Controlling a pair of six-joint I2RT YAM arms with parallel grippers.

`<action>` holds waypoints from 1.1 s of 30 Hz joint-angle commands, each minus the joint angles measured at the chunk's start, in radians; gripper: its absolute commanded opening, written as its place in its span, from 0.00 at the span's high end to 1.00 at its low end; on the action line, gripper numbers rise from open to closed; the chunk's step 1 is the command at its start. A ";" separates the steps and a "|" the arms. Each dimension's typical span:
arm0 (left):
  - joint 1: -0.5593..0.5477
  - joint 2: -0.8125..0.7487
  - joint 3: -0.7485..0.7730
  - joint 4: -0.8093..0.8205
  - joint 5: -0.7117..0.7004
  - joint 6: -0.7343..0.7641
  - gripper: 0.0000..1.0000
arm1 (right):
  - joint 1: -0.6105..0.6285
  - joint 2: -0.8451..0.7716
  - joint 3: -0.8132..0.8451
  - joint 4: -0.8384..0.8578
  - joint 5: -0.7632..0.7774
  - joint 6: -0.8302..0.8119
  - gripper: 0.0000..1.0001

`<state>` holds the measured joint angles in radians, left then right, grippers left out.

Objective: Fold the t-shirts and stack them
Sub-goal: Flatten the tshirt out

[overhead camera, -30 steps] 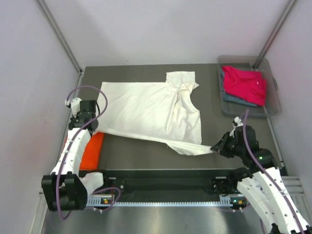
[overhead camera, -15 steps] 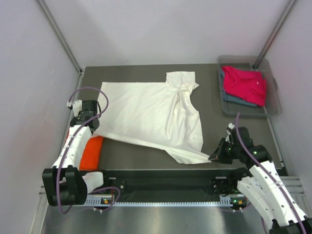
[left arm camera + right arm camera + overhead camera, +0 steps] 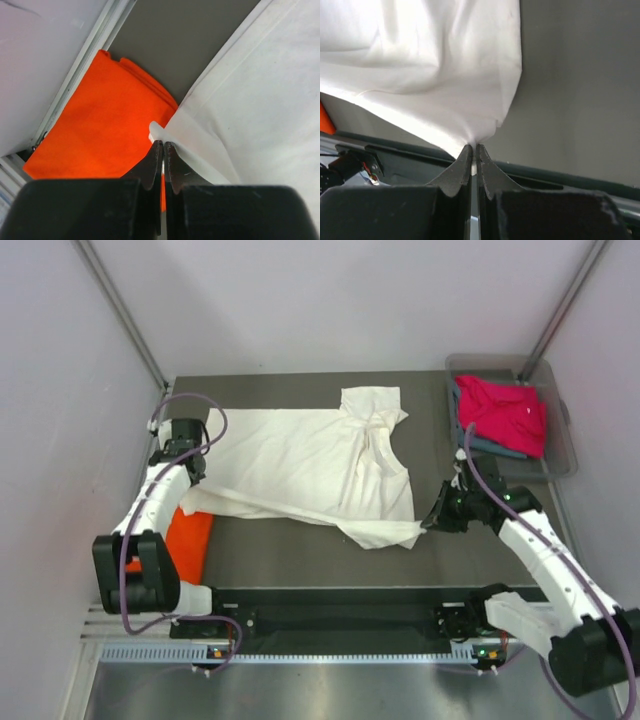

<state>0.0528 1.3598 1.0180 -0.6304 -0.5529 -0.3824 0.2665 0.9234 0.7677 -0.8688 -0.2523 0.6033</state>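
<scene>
On grey table point(image 3: 290, 545) (pale walls point(image 3: 330, 300)), left gripper point(image 3: 162, 145) and right gripper point(image 3: 474, 148) pinch cream t-shirt point(image 3: 310, 460).

Cream-white shirt point(image 3: 310, 460) plain. Orange shirt point(image 3: 190, 540) bright, solid. Magenta-pink shirt point(image 3: 505, 410), grey-blue shirt point(image 3: 490, 447) both plain. Table point(image 3: 300, 540) dark grey.

We count 4 t-shirts: 1 cream-white shirt point(image 3: 310, 465), 1 orange shirt point(image 3: 186, 542), 1 magenta-pink shirt point(image 3: 505, 410), 1 grey-blue shirt point(image 3: 487, 445). 1 clear bin point(image 3: 566, 458). 2 grippers: left gripper point(image 3: 191, 488), right gripper point(image 3: 431, 524).
</scene>
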 commanded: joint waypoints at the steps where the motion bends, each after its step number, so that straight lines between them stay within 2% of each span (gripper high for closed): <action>1: 0.010 0.082 0.076 0.047 0.002 0.027 1.00 | 0.002 0.115 0.100 0.111 0.016 -0.046 1.00; 6: 0.010 0.108 0.140 0.050 0.056 0.040 1.00 | -0.019 0.219 0.217 0.134 0.080 -0.100 1.00; 7: 0.009 0.107 0.174 0.060 0.077 0.054 1.00 | -0.038 0.241 0.290 0.137 0.082 -0.105 1.00; 9: 0.010 0.095 0.206 0.115 0.169 0.059 1.00 | -0.094 0.306 0.375 0.191 0.061 -0.106 1.00; 11: 0.010 0.094 0.266 0.155 0.241 0.047 1.00 | -0.119 0.366 0.543 0.237 0.070 -0.108 1.00; 12: 0.010 0.094 0.284 0.228 0.327 0.043 1.00 | -0.136 0.444 0.611 0.285 0.077 -0.115 1.00; 13: 0.010 0.099 0.327 0.259 0.361 0.019 1.00 | -0.145 0.491 0.766 0.303 0.087 -0.126 1.00; 15: 0.009 0.137 0.378 0.337 0.442 -0.010 1.00 | -0.168 0.644 0.937 0.375 0.093 -0.135 1.00; 16: 0.009 0.156 0.443 0.410 0.462 -0.028 1.00 | -0.177 0.698 1.135 0.392 0.100 -0.134 1.00; 18: 0.009 0.227 0.526 0.475 0.496 -0.038 1.00 | -0.213 0.863 1.360 0.454 0.087 -0.116 1.00; 19: 0.009 0.255 0.635 0.535 0.505 -0.039 1.00 | -0.223 0.920 1.610 0.470 0.090 -0.090 1.00; 21: 0.012 0.359 0.805 0.531 0.512 -0.033 1.00 | -0.269 1.050 1.839 0.566 0.064 -0.042 1.00; 22: 0.013 0.395 1.011 0.522 0.522 -0.012 1.00 | -0.311 1.055 1.917 0.633 0.056 0.026 1.00; 23: 0.013 0.429 1.110 0.502 0.531 -0.001 1.00 | -0.332 1.034 1.895 0.774 0.061 0.061 1.00; 24: 0.013 0.474 1.201 0.500 0.539 0.013 1.00 | -0.376 0.938 1.839 0.856 0.082 0.090 1.00; 25: 0.016 0.485 1.328 0.503 0.542 0.042 1.00 | -0.397 0.880 1.684 0.942 0.090 0.128 1.00; 26: 0.016 0.493 1.365 0.524 0.536 0.051 1.00 | -0.409 0.832 1.637 1.008 0.102 0.125 1.00; 29: 0.019 0.446 1.322 0.586 0.521 0.086 1.00 | -0.443 0.740 1.573 0.990 0.081 0.078 1.00; 33: 0.036 0.357 1.167 0.601 0.531 0.119 1.00 | -0.454 0.625 1.419 0.872 0.039 -0.020 1.00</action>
<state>0.0460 1.7767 2.2658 -0.1005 0.0311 -0.3260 -0.1646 1.6547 2.2562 -0.0448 -0.2291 0.6510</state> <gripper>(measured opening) 0.015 0.014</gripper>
